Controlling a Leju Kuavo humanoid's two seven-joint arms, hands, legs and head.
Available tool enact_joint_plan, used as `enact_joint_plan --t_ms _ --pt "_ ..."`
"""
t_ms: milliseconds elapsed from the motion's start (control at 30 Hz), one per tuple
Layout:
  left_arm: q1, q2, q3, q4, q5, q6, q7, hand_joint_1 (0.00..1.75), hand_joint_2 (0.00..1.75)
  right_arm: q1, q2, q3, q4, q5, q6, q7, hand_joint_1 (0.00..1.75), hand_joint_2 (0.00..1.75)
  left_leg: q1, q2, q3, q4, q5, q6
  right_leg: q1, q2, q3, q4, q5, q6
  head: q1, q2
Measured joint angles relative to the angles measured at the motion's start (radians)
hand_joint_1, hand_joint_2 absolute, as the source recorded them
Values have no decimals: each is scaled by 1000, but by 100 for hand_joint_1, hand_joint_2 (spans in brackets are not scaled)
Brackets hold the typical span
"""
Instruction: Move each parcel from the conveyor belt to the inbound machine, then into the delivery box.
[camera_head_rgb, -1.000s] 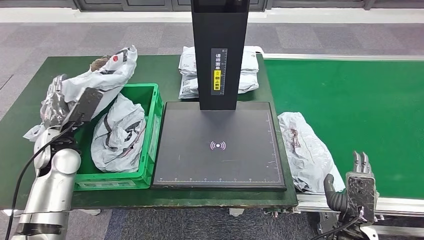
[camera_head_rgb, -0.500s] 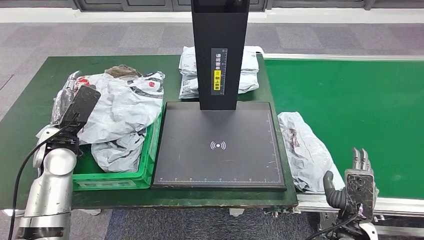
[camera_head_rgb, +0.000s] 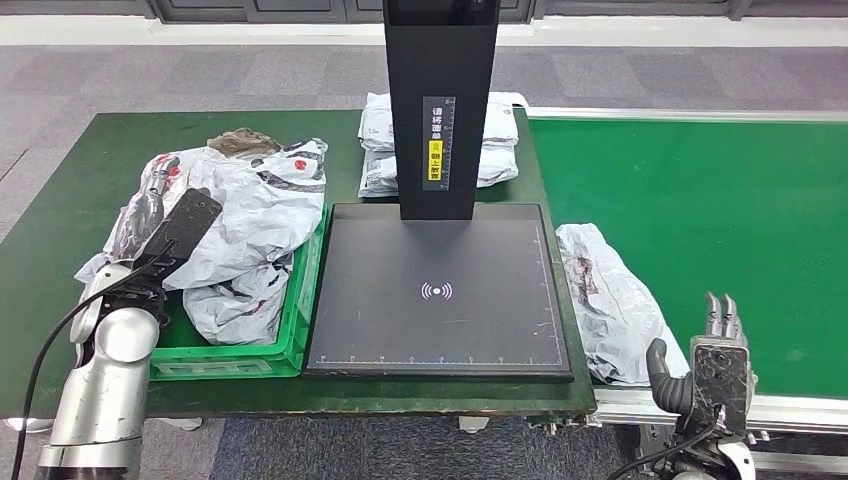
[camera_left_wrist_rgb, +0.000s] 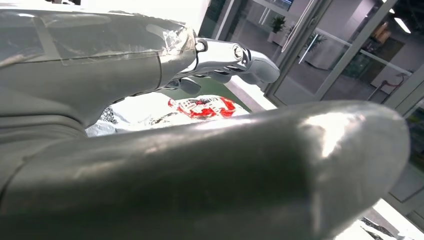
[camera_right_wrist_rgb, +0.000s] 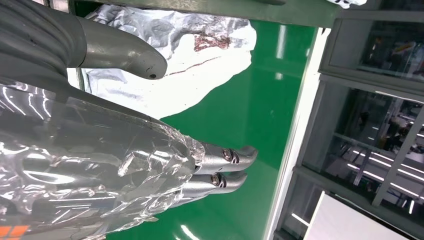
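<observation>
— What is the right hand (camera_head_rgb: 716, 368) doing?
— It holds nothing, fingers straight, thumb apart, low at the near edge of the green conveyor belt (camera_head_rgb: 700, 210). Just beside it lies a crumpled white plastic parcel (camera_head_rgb: 612, 300).
— And the left hand (camera_head_rgb: 150, 225)?
— It rests on a large white parcel with red print (camera_head_rgb: 255, 205) lying over the green plastic crate (camera_head_rgb: 296, 320). Whether its fingers grip, I cannot tell.
— Further off?
— The flat black scanner pad (camera_head_rgb: 440, 290) with its post, and stacked white parcels (camera_head_rgb: 495, 145) behind.
</observation>
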Motion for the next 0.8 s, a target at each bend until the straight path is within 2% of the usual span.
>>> enact_joint_plan --t_ms 333,400,467,600,700,800 --pt "0 0 0 0 4 6 -7 0 0 0 0 0 2 0 0 0 0 175 0 0 0 0 0 0 0 0 0 0 0 0 0 0" --pt "0 -4 0 -5 32 32 -38 0 87 -1 -1 0 2 9 -2 5 0 175 0 0 0 0 0 0 0 0 0 0 0 0 0 0" --pt "3 -14 0 -21 113 63 -106 0 175 -8 -6 0 6 43 1 23 0 175 0 0 0 0 0 0 0 0 0 0 0 0 0 0" --pt "41 -48 -28 -86 336 52 -236 0 175 -83 -39 0 41 182 54 87 0 175 -1 2 0 0 -1 1 -2 1 0 0 1 1 0 0" --pt "92 -83 -94 -125 445 26 -287 0 175 -213 -85 0 127 301 122 147 0 175 -3 2 0 1 0 2 -3 2 0 0 2 3 0 0" --pt "126 -117 -175 -135 505 14 -299 0 175 -368 -140 2 271 379 193 188 0 175 -4 1 -1 1 2 5 -4 1 0 -1 4 6 0 0"
